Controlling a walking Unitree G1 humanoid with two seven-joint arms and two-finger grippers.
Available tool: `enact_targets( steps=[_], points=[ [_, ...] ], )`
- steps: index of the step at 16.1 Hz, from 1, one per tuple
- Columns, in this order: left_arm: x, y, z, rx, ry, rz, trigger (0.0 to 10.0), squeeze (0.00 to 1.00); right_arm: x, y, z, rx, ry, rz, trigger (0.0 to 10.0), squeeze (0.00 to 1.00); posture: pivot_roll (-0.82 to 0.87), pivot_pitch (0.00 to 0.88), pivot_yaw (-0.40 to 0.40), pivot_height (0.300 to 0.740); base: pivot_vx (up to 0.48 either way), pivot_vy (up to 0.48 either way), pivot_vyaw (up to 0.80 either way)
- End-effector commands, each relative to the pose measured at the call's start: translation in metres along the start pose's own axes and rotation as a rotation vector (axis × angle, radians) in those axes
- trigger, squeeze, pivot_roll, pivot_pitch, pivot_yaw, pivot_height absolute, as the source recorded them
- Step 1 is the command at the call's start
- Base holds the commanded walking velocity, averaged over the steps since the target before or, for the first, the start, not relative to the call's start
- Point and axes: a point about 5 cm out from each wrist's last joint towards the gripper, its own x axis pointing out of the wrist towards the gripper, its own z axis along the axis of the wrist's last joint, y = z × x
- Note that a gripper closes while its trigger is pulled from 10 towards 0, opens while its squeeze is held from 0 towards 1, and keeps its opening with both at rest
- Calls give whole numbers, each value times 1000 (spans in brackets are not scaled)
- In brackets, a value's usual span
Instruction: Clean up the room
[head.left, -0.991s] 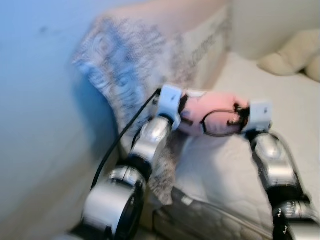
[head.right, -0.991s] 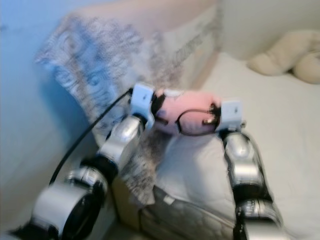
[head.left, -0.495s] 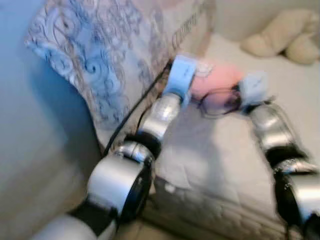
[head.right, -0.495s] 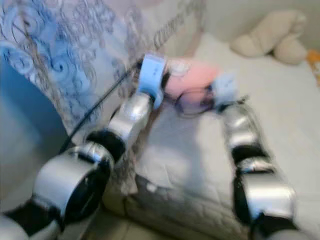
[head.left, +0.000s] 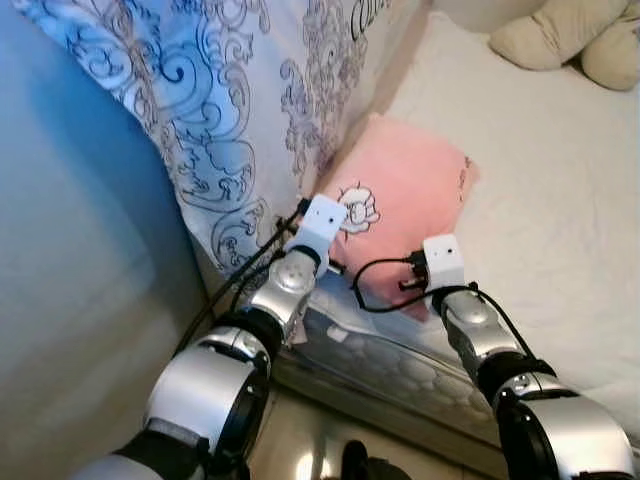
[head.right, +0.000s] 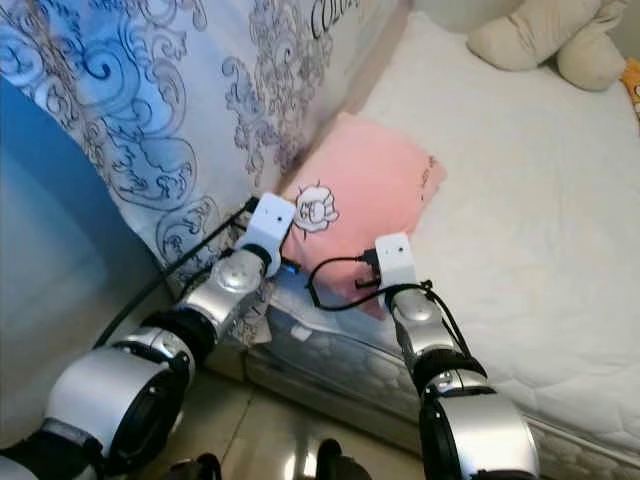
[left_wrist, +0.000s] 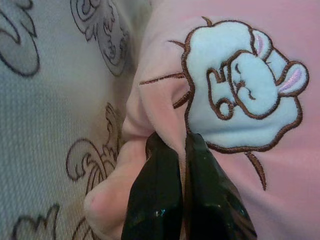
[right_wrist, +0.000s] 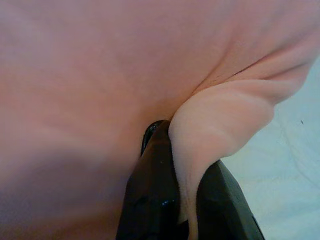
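I've just lowered the soft pink cushion with the embroidered white bunny (head.left: 400, 205) onto the white mattress (head.left: 540, 190) beside the blue-patterned duvet (head.left: 230, 90), left gripper (left_wrist: 182, 150) and right gripper (right_wrist: 182, 145) both still pinching its near edge, so releasing looks next.

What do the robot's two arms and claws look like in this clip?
Both arms are polished silver segments with black joints, each ending in a white boxy wrist block. A black cable runs along the left arm, and another loops between the wrists. The left claw and right claw each have two long, glossy black fingers.
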Motion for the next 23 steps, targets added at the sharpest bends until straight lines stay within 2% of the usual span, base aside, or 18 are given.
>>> enact_targets(
  steps=[1, 3, 4, 5, 6, 7, 8, 10, 12, 14, 16, 17, 18, 19, 21, 23],
  points=[
    [6, 18, 30, 8, -95, 69, 10000, 0, 0, -6, 1, 36, 9, -8, 10000, 0, -39, 322, -106, 740, 0, 0, 0],
    [8, 24, 42, -29, -129, 84, 10000, 0, 3, -9, 14, 26, -18, -4, 10000, 0, -22, 314, -105, 740, 0, 0, 0],
    [8, 21, 43, -33, -137, 78, 10000, 0, 4, -12, 20, 14, -25, -22, 10000, 0, -20, 312, -107, 740, 0, 0, 0],
    [8, 18, 39, -26, -127, 66, 10000, 0, 5, -14, 21, 33, -18, -32, 10000, 369, -18, 306, -109, 740, 0, 0, 0],
    [7, 18, 38, -18, -124, 66, 10000, 0, 5, -14, 20, 40, -17, -33, 10000, 369, -18, 306, -109, 740, 0, 0, 0],
    [6, 20, 32, -27, -101, 66, 10000, 16, 5, -7, 18, 30, -6, -7, 10000, 1000, -12, 304, -104, 740, 0, 0, 0],
    [6, 17, 27, -53, -83, 43, 10000, 961, 4, -2, 11, -2, 17, 25, 10000, 1000, -3, 311, -102, 740, 0, 0, 0],
    [5, 5, 23, -54, -74, 2, 10000, 1000, 3, -6, 6, 8, 35, 4, 10000, 1000, -1, 312, -111, 740, 0, 0, 0],
    [4, 7, 17, -79, -55, 16, 10000, 1000, 3, -1, 7, 22, 33, 42, 10000, 1000, 4, 292, -107, 740, 0, 0, 0],
    [3, 15, 12, -92, -43, 47, 10000, 1000, 4, 3, 11, 42, 5, 59, 10000, 1000, 26, 258, -94, 740, 0, 0, 0],
    [1, 19, 7, -114, -50, 56, 10000, 1000, 4, -4, 19, 93, -48, 21, 10000, 1000, 39, 224, -87, 740, 0, 0, 0],
    [0, 26, 7, -132, -67, 77, 10000, 1000, 4, -7, 23, 114, -77, 12, 10000, 1000, 51, 187, -82, 740, 0, 0, 0],
    [-1, 34, 10, -176, -101, 91, 10000, 1000, 3, -2, 17, 128, -67, 56, 10000, 1000, 62, 147, -80, 740, 0, 0, 0],
    [-1, 35, 10, -194, -117, 81, 10000, 1000, -1, -1, 5, 125, -59, 56, 10000, 1000, 96, 97, -82, 740, 0, 0, 0],
    [-3, 22, 4, -174, -112, 11, 10000, 1000, -7, -10, -6, 155, -86, -10, 10000, 1000, 110, 6, -69, 740, 0, 0, 0],
    [-6, 14, -4, -149, -96, -36, 10000, 1000, -12, -17, -10, 219, -137, -56, 10000, 1000, 116, 0, -59, 740, 0, 0, 0]
  ],
)
